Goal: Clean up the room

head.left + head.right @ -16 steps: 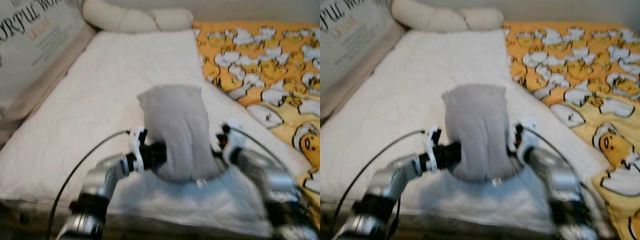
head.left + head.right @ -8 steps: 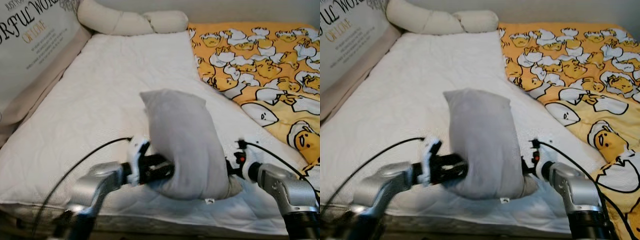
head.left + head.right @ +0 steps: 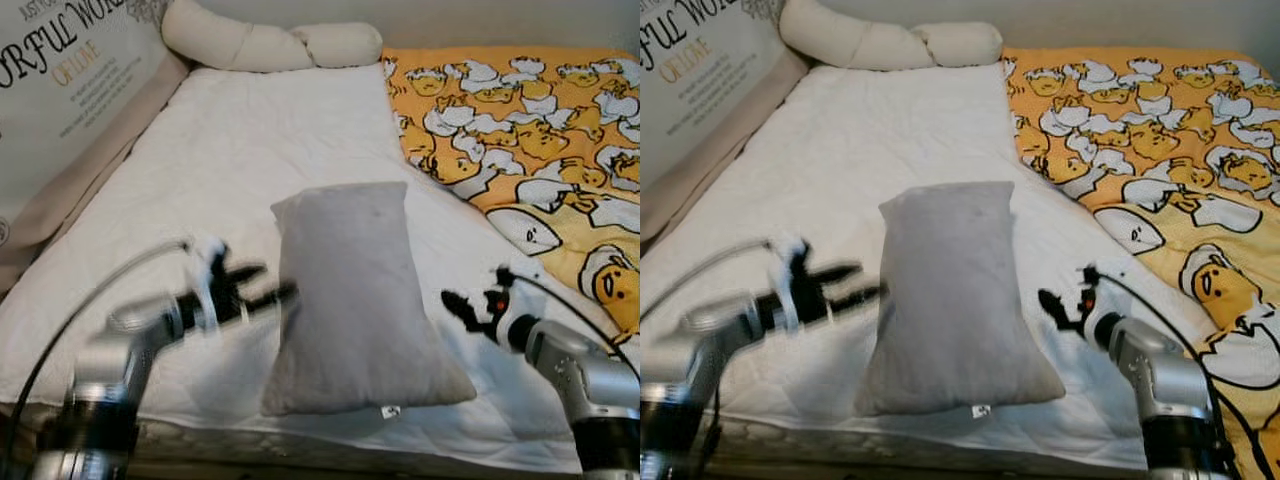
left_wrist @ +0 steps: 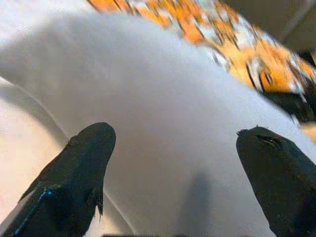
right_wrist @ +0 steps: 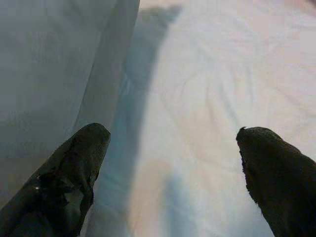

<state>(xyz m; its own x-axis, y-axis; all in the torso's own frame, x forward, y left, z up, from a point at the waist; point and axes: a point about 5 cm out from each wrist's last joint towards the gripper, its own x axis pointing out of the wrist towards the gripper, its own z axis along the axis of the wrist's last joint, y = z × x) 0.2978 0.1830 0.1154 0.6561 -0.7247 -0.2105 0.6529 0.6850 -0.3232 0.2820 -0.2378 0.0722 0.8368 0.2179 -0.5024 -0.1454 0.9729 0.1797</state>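
Observation:
A grey pillow (image 3: 355,300) lies flat on the white mattress (image 3: 250,150), near its front edge. My left gripper (image 3: 262,283) is blurred and hovers just left of the pillow, open, not touching it. My right gripper (image 3: 457,306) is open a short way off the pillow's right side. The left wrist view looks between the open fingers (image 4: 84,158) at the grey pillow (image 4: 173,108). In the right wrist view the pillow (image 5: 54,74) lies beside one finger (image 5: 74,168), with bare sheet between the two.
A yellow duck-print blanket (image 3: 530,140) covers the bed's right side. A long cream cushion (image 3: 270,45) lies at the head. A lettered cushion (image 3: 70,90) leans along the left. The mattress's front edge (image 3: 300,445) is just below the pillow.
Both grippers held the pillow squeezed upright between them; now it lies flat on the mattress and both arms have drawn apart to either side.

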